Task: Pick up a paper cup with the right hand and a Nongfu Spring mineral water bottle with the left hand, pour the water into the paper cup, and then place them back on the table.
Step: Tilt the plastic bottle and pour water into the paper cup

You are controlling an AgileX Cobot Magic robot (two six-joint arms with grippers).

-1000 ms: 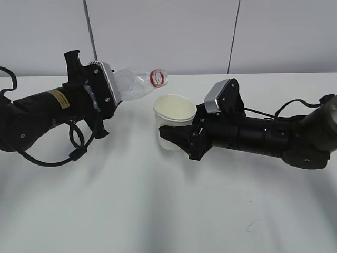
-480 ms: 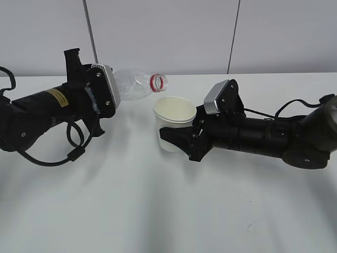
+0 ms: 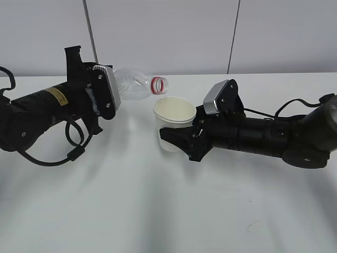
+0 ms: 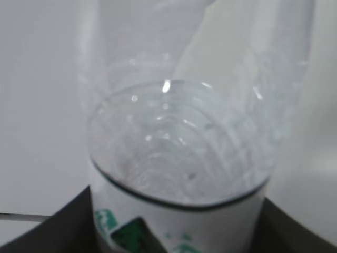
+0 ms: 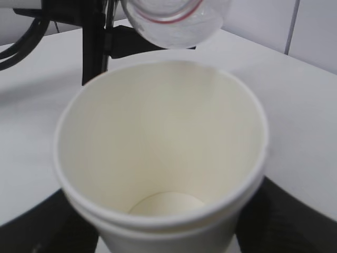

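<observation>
The pouring step is in hand. The left hand [image 3: 102, 95] pinches the bottle [image 3: 138, 84] by its body and holds it tipped nearly level above the table [image 3: 158, 211], its open red-ringed mouth aimed at the cup [image 3: 174, 129] and just beside the cup's far-left rim, not clearly over it. The right hand [image 3: 181, 139] is pressed against the cup's sides, holding it upright near the middle of the table, toward the back edge. No stream shows, and the cup's bottom looks dry in the right wrist view. The next move likely calls for bringing the mouth over the rim and tipping the bottle further, while the cup stays steady.
</observation>
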